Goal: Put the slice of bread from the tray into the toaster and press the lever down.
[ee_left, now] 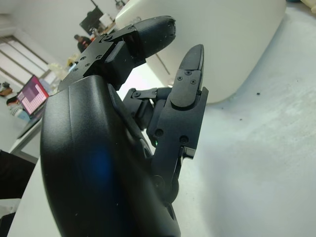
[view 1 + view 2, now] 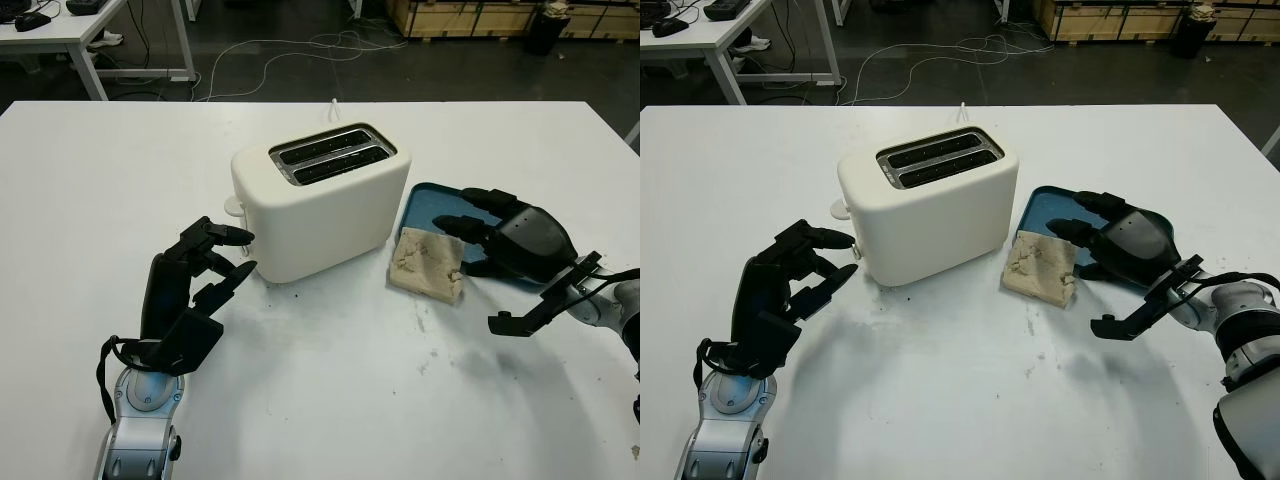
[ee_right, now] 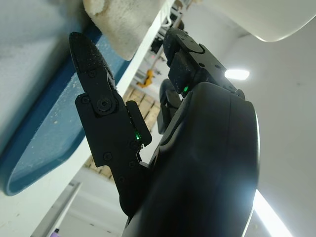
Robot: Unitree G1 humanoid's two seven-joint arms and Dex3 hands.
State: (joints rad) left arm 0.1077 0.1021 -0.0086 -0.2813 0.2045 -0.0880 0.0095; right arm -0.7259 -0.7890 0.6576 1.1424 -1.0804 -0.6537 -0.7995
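Over the tray [image 2: 425,205], right hand [image 2: 505,235] open beside bread [image 2: 428,264]; left hand [image 2: 195,285] open near toaster [image 2: 320,200]

Toaster [image 2: 320,205] lever hidden; right hand [image 2: 510,240] covers much of tray [image 2: 425,200].

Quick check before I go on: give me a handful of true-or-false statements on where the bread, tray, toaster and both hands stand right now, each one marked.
1. The slice of bread is already in a toaster slot. False: it leans on the edge of the blue tray, partly on the table; both slots of the toaster are empty.
2. The right hand is over the tray, just beside the bread. True.
3. The right hand has the bread lifted clear of the table. False: the bread still sits on tray and table, and the hand is open.
4. The left hand is open, near the toaster's left end. True.
5. The toaster lies tipped on its side. False: it stands upright, slots facing up.
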